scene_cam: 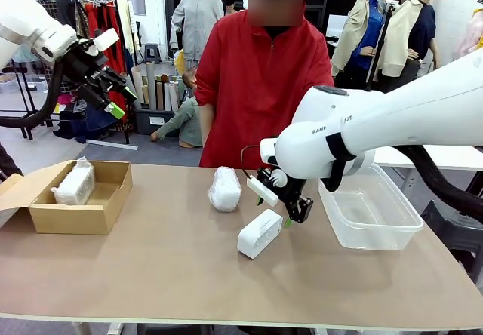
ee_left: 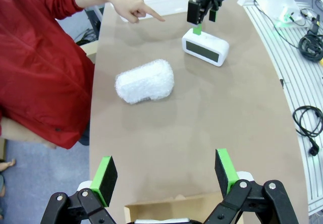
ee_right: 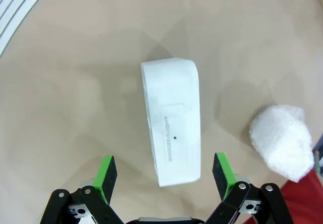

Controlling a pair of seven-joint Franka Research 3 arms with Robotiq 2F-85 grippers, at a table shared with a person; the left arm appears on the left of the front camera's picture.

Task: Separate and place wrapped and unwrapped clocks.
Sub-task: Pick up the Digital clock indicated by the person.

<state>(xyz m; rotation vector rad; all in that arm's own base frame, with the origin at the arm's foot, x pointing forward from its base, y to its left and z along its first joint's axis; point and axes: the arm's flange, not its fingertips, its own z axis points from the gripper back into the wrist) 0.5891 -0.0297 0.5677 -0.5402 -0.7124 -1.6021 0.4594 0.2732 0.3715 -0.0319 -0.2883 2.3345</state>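
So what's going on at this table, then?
A two-armed robot is sorting clocks while a person in red stands across the table. The right pincer, open, hovers just above the bare white clock, beside a clear plastic tub. One wrapped clock already lies in the cardboard box. A second wrapped clock sits on the table before the person, whose hand points a finger toward the bare clock. The left pincer hangs open, raised near the box.

Count: 2 wrapped clocks point(scene_cam: 224, 189) point(scene_cam: 75, 184), 1 bare white clock point(scene_cam: 259, 234), 1 cardboard box point(scene_cam: 75, 219), 1 clear plastic tub point(scene_cam: 355, 237), 1 brown table point(scene_cam: 151, 275), 1 person point(scene_cam: 260, 86) with 1 pointing hand point(ee_left: 133, 9), 2 grippers: left gripper point(ee_left: 166, 173), right gripper point(ee_right: 164, 172).
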